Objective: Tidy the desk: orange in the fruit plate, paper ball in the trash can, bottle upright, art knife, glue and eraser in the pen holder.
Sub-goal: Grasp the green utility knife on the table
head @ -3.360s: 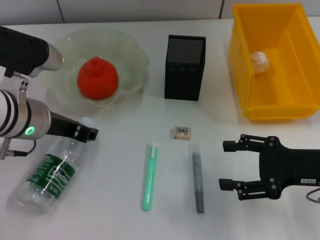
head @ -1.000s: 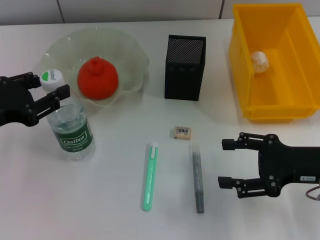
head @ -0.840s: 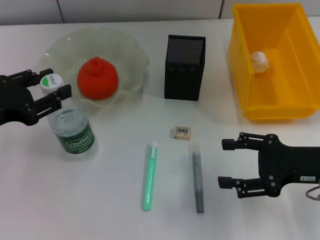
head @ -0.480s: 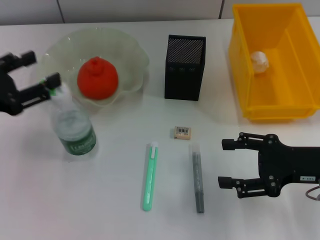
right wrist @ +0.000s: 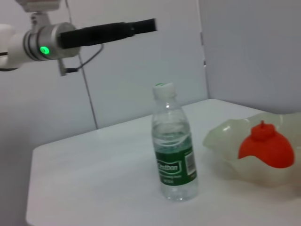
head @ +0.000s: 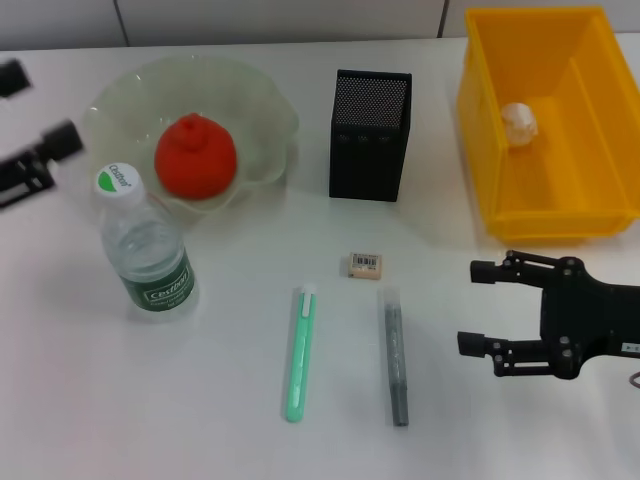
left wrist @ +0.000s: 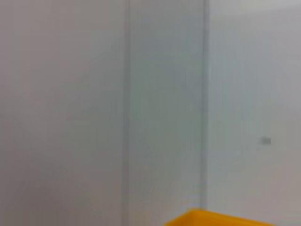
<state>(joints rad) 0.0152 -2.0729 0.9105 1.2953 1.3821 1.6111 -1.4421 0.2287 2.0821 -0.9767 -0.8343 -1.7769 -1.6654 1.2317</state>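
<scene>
The left tool point(head: 30, 130) is cut off at the edge, open, holding nothing. The bottle point(head: 145, 245) stands upright beside the fruit plate point(head: 255, 90). The right tool point(head: 485, 310) is open and empty over the bench point(head: 230, 420). Only the right wrist view shows the left arm point(right wrist: 70, 35) high above the bottle.

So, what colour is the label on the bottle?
Dark green with white lettering, on the bottle; the head view shows it best.

White desk point(head: 240, 440): fruit plate point(head: 255, 85) and bottle point(head: 147, 250) left, pen holder point(head: 370, 135) middle, trash can point(head: 480, 120) far right. Eraser point(head: 365, 264), green art knife point(head: 299, 352) and grey glue stick point(head: 394, 355) lie nearer.
</scene>
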